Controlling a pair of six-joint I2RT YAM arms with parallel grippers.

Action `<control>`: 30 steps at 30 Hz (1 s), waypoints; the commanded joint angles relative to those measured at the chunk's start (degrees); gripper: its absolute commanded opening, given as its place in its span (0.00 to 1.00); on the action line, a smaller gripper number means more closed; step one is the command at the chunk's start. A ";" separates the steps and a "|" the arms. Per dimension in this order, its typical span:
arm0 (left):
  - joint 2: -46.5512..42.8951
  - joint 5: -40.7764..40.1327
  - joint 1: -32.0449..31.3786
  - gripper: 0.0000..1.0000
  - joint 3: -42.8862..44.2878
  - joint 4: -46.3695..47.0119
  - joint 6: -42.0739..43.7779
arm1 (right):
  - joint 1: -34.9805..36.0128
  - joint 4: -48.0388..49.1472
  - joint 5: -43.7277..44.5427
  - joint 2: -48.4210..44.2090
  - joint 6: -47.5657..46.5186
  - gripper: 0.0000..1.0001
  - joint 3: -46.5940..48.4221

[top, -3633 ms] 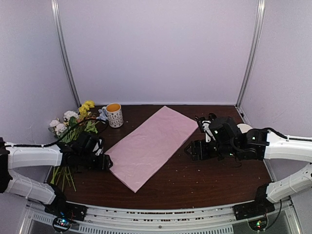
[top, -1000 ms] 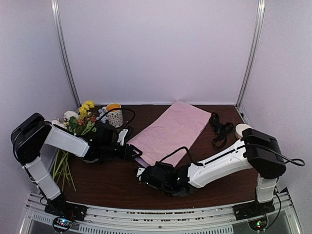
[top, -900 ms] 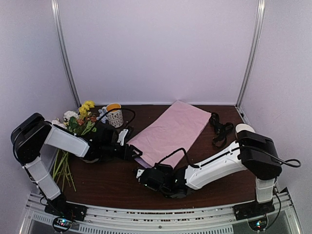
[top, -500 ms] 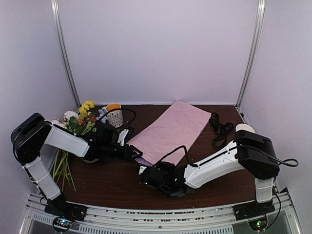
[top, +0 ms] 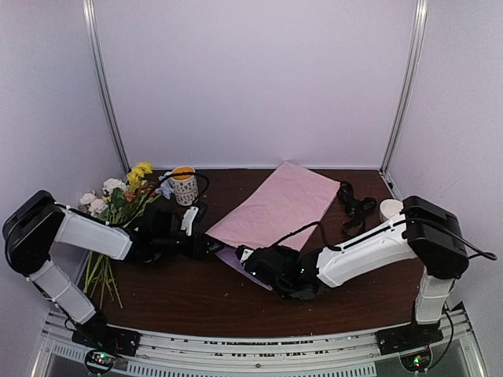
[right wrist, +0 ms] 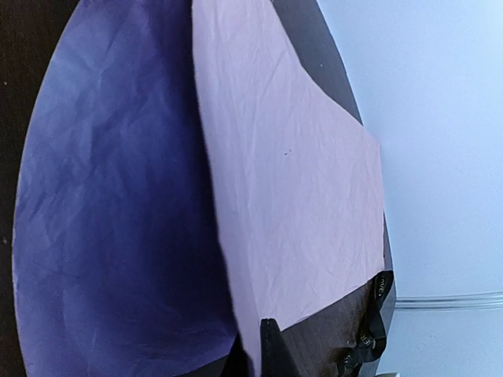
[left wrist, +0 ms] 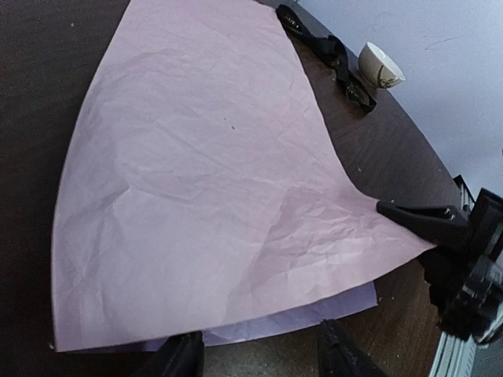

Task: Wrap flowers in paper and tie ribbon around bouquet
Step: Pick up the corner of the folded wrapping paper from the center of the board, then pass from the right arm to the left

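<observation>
Table: the table (top: 189, 297) is dark brown wood, speckled with pale crumbs; both arms reach low across it.
Paper: the paper (top: 279, 206) is a pale pink, crinkled sheet lying across the middle of the table. In the overhead view its long axis runs from about 7 o'clock to 1 o'clock. A lavender layer shows under its near edge; whether that is a fold or a second sheet cannot be told.
Right hand: the right hand (top: 242, 257) sits at the paper's near corner, at about 6 o'clock. Its fingers are pressed together on that corner, pinching the sheet. In the left wrist view its black tip lies on top of the corner.
Left hand: the left hand (top: 211, 246) is low over the wood at the paper's 8 o'clock edge. Its fingers are spread, with the sheet's edge just ahead of the fingertips. Whether they touch the paper cannot be told.
Flowers: the flowers (top: 118, 204) lie at 9 o'clock, well apart from the paper. The yellow, white and peach blooms point toward the back wall and the green stems toward the front edge. The left arm passes over them.
Ribbon: the ribbon (top: 354, 206) is black and lies in loose loops on bare wood at 2 o'clock, just beside the paper's right edge.
Mug: the mug (top: 185, 187) is white and patterned with an orange inside. It stands upright at 11 o'clock, between the flowers and the paper.
Cup: the cup (top: 391, 209) is small and white, at 3 o'clock, just beyond the ribbon.
</observation>
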 commanded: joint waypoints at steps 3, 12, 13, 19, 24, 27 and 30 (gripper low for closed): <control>-17.95 -13.19 -7.52 0.55 -5.24 2.46 13.70 | -0.57 -4.15 -4.37 -14.77 1.46 0.00 -4.14; -32.39 -24.88 -19.09 0.65 -0.08 -18.31 38.32 | 0.11 -21.52 -10.62 -31.13 0.96 0.00 -1.73; -33.43 -24.65 -19.72 0.68 0.18 -19.49 39.47 | 0.45 -22.92 -10.43 -32.17 0.58 0.00 -0.97; -31.13 -16.81 -23.97 0.76 4.72 -24.60 42.17 | 3.02 -29.22 -6.61 -32.66 -1.74 0.00 5.25; -27.76 -15.12 -26.87 0.76 8.84 -24.15 38.67 | 4.35 -30.53 -2.94 -30.11 -4.53 0.00 8.90; -25.56 -21.38 -26.86 0.73 9.47 -23.10 35.88 | 5.23 -28.20 -4.03 -30.41 -6.89 0.00 8.92; -22.78 -26.10 -26.88 0.65 10.17 -22.95 34.33 | 5.78 -25.84 -5.55 -31.07 -7.79 0.00 8.98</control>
